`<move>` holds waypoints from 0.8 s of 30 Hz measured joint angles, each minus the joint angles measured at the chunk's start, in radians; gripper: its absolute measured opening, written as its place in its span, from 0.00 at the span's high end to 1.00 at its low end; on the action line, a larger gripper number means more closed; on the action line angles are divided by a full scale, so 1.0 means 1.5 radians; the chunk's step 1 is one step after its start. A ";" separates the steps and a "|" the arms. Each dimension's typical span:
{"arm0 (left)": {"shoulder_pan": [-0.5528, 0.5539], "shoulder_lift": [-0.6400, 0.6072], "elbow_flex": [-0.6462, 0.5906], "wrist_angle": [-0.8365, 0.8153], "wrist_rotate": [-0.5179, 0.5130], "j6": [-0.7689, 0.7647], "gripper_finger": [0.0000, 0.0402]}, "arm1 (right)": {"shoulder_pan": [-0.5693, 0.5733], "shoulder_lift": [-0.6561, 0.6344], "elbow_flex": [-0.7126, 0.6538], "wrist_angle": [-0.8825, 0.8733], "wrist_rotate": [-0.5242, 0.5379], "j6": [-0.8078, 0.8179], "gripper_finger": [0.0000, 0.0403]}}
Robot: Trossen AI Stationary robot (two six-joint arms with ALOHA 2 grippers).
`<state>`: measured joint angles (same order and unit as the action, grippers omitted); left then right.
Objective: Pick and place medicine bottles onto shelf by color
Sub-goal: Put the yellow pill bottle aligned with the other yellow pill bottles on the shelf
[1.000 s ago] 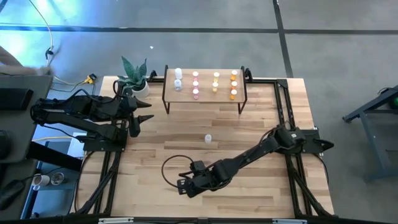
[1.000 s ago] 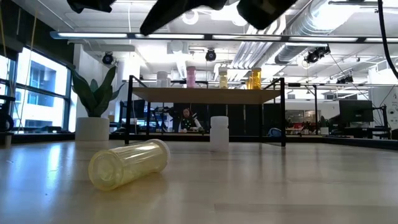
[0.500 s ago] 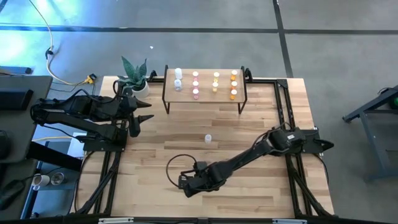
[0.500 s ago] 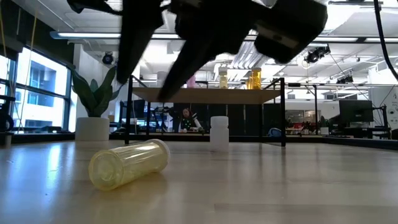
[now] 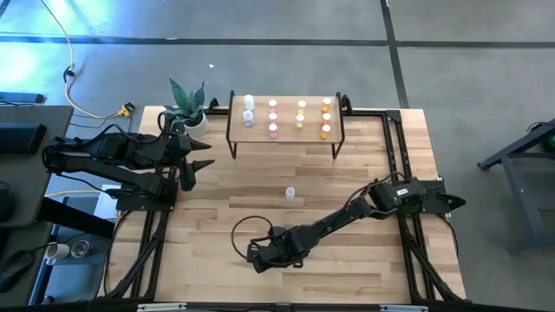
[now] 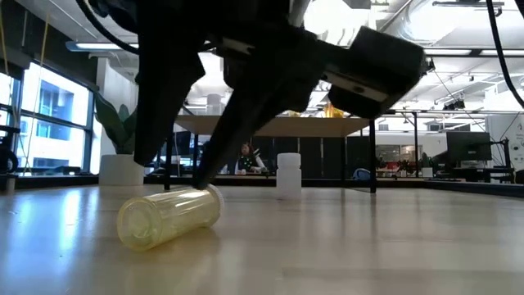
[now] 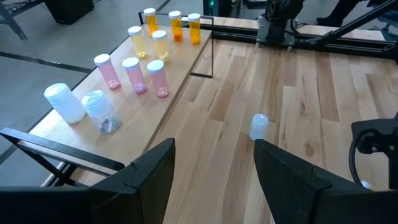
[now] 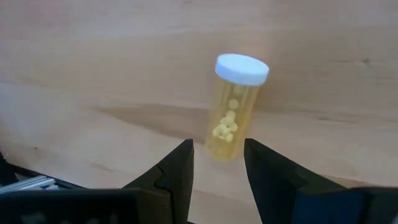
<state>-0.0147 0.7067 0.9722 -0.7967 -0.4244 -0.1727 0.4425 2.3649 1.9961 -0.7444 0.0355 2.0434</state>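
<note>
Right claw (image 8: pixel 217 168), fingers apart, lowered over a pale yellow bottle (image 8: pixel 231 107) lying on its side on the surface (image 5: pixel 347 186), not gripping it. Left claw (image 7: pixel 213 163), fingers apart, waits near the plant (image 5: pixel 186 104). Other bottles stand on the shelf (image 5: pixel 286 139).

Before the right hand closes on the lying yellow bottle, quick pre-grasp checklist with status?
1. Right hand open: ok, a gap shows between its fingers.
2. Pale yellow bottle lined up with that gap: ok, it lies on its side just ahead.
3. Fingers around the bottle: not ok, its base sits only at the fingertips.
4. Bottle cap on: ok, white cap in place.
5. Room in the yellow row on the shelf: cannot tell.
6. Left hand out of the way: ok, parked at the table's left edge.
</note>
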 joint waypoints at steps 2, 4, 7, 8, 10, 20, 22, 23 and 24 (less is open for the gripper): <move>0.000 0.000 0.000 0.000 0.000 0.000 0.48 | -0.004 0.002 0.000 0.004 0.000 0.000 0.67; 0.000 0.000 0.000 0.000 -0.001 0.000 0.48 | -0.007 0.007 0.000 0.002 -0.002 -0.001 0.67; 0.000 0.000 0.000 0.000 -0.001 0.000 0.48 | -0.009 0.014 0.000 0.001 -0.023 -0.003 0.67; 0.000 0.000 0.000 0.000 -0.001 0.000 0.48 | -0.008 0.017 0.000 0.001 -0.027 -0.003 0.67; 0.000 0.000 0.000 0.000 -0.001 0.000 0.48 | -0.007 0.019 0.000 0.003 -0.030 0.000 0.67; 0.000 0.000 0.000 0.000 -0.004 0.017 0.48 | -0.010 0.033 0.000 -0.014 -0.048 -0.011 0.67; 0.000 0.000 0.000 0.000 -0.004 0.019 0.48 | -0.010 0.033 0.000 -0.017 -0.050 -0.018 0.67; 0.000 0.000 0.000 0.000 -0.004 0.018 0.48 | -0.010 0.033 0.000 -0.018 -0.050 -0.019 0.68; 0.000 0.000 0.000 0.000 -0.004 0.018 0.48 | -0.010 0.033 0.000 -0.019 -0.053 -0.020 0.69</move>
<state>-0.0147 0.7067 0.9721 -0.7966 -0.4299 -0.1455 0.4278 2.4142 1.9965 -0.7724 -0.0446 2.0131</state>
